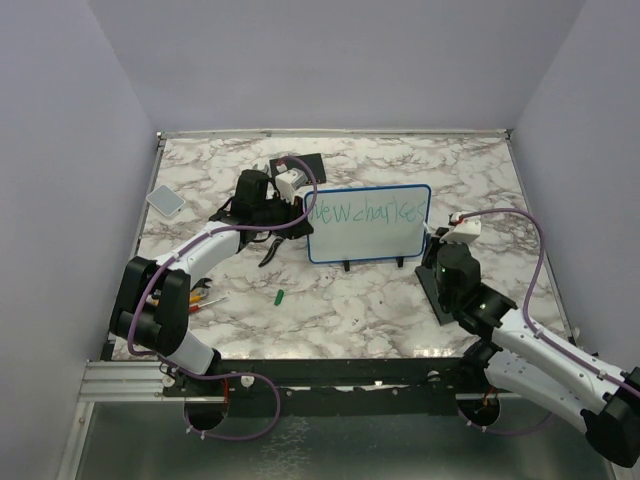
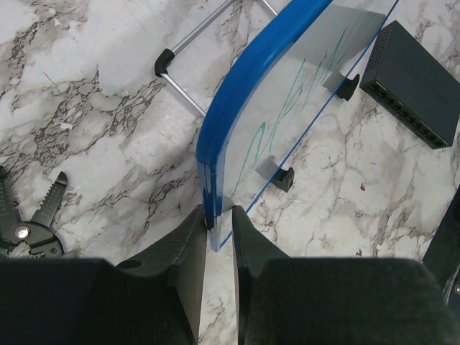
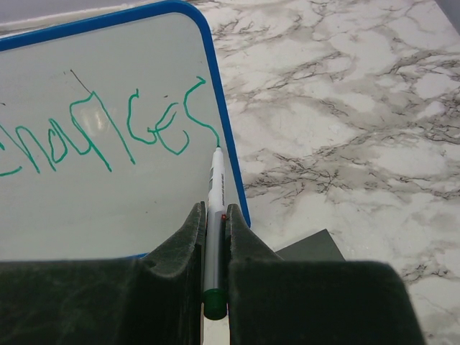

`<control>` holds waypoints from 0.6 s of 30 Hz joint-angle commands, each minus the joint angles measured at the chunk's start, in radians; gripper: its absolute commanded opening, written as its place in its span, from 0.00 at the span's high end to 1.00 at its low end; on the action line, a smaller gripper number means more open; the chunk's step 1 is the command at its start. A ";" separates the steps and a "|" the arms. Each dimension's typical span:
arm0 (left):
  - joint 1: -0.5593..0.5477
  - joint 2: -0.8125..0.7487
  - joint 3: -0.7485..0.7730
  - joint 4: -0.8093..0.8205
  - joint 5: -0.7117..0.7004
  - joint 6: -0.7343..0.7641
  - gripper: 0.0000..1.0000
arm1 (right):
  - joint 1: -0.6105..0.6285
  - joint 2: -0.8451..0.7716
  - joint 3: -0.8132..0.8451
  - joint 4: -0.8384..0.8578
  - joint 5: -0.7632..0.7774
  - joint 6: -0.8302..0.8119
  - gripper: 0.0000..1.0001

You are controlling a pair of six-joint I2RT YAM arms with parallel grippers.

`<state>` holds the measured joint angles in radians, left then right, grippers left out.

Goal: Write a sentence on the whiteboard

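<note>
1. Green sentence (image 1: pixel 368 211) fills the upper half of the whiteboard (image 1: pixel 365 242) and reads roughly "New charges". The lower half is blank, so a second line looks not yet written.
2. Whiteboard stands upright on its feet mid-counter (image 1: pixel 380 300), long axis running left-right, between the two arms.
3. Left claw (image 2: pixel 218 215) is clamped on the board's left blue rim, likely to steady it.
4. Right claw (image 3: pixel 213 210) is clamped on a marker (image 3: pixel 216 176). The marker tip points at the board and seems to touch the tail of the last "s", just beside the right rim.
5. Key relation: the blank area lies below and to the left of the tip. The right arm has the pen, so a next line probably means lifting, then moving left along the long axis and down.
6. Views:
   - Right wrist shows tip contact, but only "charges".
   - Top view shows the whole line and both arms, with the tip too small to judge.
   - Left wrist shows the rim grip edge-on, plus a black box with ports (image 2: pixel 413 90) and pliers (image 2: pixel 29 223) on the counter.
</note>
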<state>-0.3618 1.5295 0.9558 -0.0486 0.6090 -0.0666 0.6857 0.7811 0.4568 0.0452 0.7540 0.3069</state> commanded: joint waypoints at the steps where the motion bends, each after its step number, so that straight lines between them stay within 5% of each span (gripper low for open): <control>1: -0.003 -0.032 0.017 0.007 -0.005 0.006 0.79 | -0.004 0.017 0.020 -0.036 -0.032 0.012 0.99; 18: -0.002 -0.035 0.018 0.007 -0.028 -0.001 0.79 | -0.003 -0.038 0.025 -0.043 -0.103 -0.010 0.99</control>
<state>-0.3622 1.5242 0.9558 -0.0494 0.6090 -0.0669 0.6857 0.7948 0.4568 0.0299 0.6567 0.2951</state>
